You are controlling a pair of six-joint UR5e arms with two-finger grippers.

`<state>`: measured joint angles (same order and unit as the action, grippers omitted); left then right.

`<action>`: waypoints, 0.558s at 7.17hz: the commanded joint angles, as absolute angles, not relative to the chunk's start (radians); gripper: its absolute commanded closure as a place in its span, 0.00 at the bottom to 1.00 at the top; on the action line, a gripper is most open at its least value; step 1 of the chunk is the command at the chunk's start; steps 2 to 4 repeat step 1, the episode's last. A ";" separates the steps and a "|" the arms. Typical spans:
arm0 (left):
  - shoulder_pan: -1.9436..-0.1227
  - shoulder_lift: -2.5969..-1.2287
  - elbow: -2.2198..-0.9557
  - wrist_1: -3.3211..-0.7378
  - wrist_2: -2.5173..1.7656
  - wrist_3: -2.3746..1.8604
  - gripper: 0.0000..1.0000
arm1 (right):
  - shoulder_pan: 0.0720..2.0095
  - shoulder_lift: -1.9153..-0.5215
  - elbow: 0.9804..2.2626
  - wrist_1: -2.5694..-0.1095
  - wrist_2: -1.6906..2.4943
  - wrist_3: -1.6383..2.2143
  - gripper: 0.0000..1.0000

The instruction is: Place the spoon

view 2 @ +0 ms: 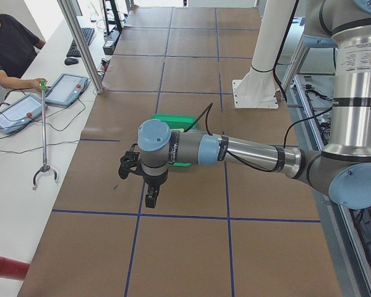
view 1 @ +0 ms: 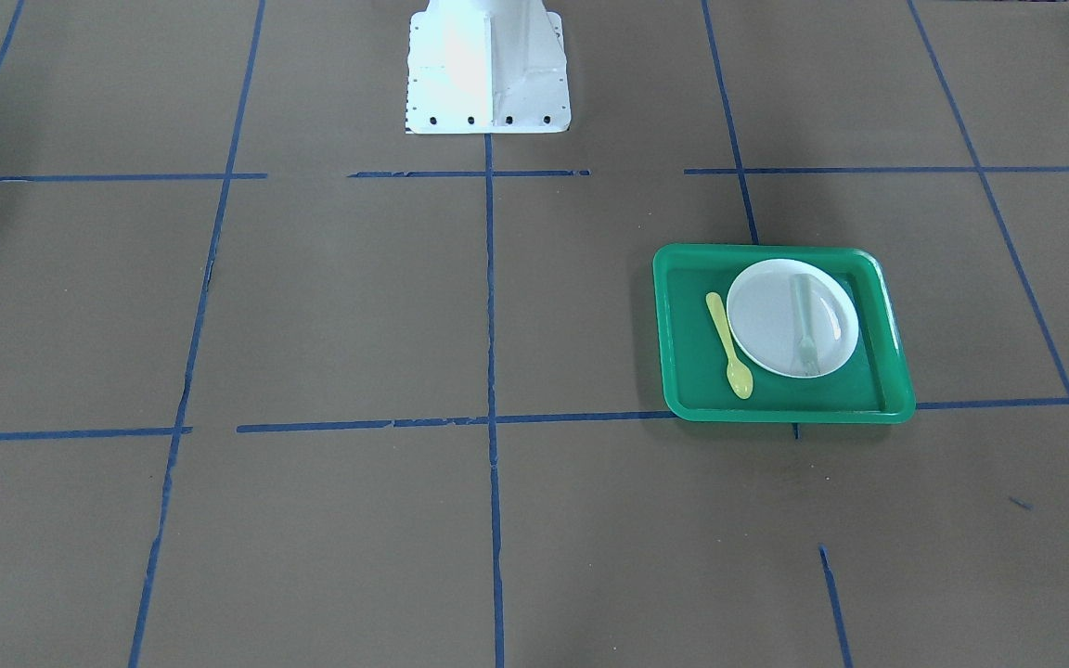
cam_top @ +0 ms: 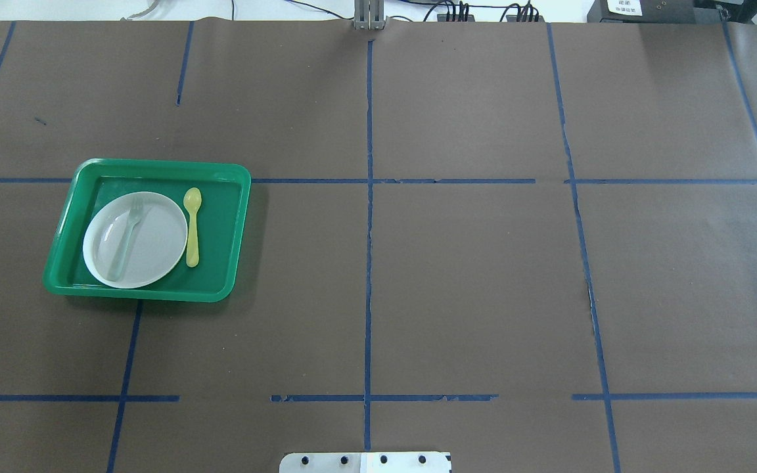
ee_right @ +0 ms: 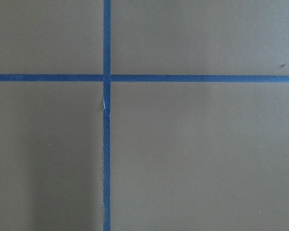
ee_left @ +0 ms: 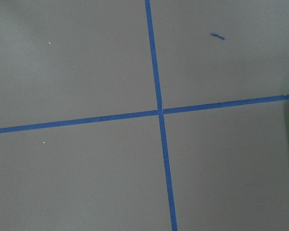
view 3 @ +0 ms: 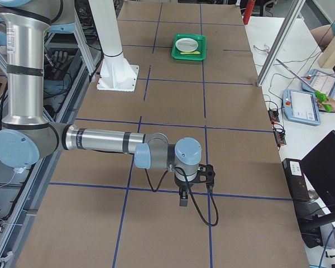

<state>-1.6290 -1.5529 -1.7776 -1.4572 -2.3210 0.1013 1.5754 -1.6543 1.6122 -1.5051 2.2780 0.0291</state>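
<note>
The surface (cam_top: pixel 470 282) is covered in brown paper, marked into large squares by blue tape lines (cam_top: pixel 368 263). In the overhead view a green tray (cam_top: pixel 217 230) lies on it toward 9 o'clock, sitting over a tape crossing. A white base plate (cam_top: pixel 365 462) stands at the 6 o'clock edge. A small dark mark (cam_top: pixel 40 121) shows at 11 o'clock from the tray.

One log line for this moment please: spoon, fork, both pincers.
spoon: lying on green tray beside white plate, ungripped | fork: on plate | left pincer: over table, state unclear | right pincer: over table, state unclear
</note>
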 commanded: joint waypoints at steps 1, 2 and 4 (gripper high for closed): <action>-1.628 -1.583 -1.751 -1.428 -2.324 0.109 0.00 | 1.575 -1.654 1.612 -1.506 2.278 0.029 0.00; -1.628 -1.583 -1.751 -1.428 -2.324 0.109 0.00 | 1.575 -1.654 1.612 -1.506 2.278 0.029 0.00; -1.628 -1.583 -1.751 -1.428 -2.324 0.109 0.00 | 1.575 -1.654 1.612 -1.506 2.278 0.029 0.00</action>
